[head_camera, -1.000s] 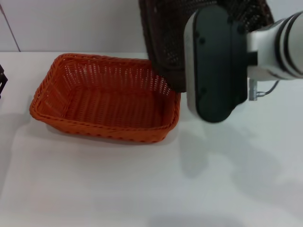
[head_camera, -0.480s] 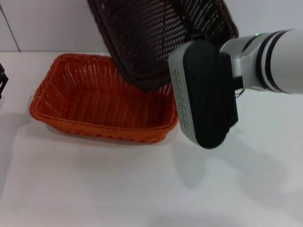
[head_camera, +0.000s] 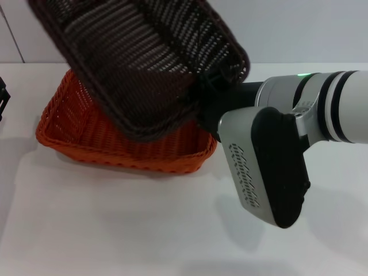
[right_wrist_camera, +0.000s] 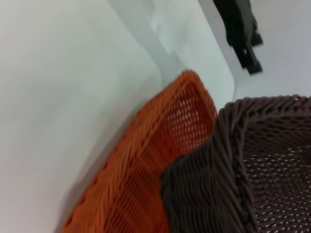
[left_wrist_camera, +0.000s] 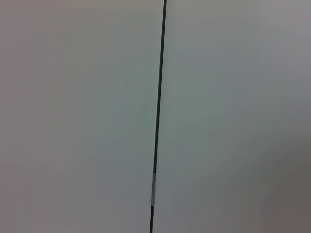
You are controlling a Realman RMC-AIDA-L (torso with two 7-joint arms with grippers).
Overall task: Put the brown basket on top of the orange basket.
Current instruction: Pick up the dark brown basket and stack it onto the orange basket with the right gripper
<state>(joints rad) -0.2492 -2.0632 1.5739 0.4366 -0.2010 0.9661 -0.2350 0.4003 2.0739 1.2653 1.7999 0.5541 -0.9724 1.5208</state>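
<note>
My right gripper has the brown basket by its right-end rim, w/ the fingers nearly closed on the rim. Basket's up in the air, tilted, left end high and lower edge dipping over the orange basket, w/ its inside facing the head cam. Orange one sits flat on the white table, mostly covered from above. Wrist cam shows brown corner right over orange wall; can't tell if they touch. My left gripper is parked at the table's far left edge, barely in view.
</note>
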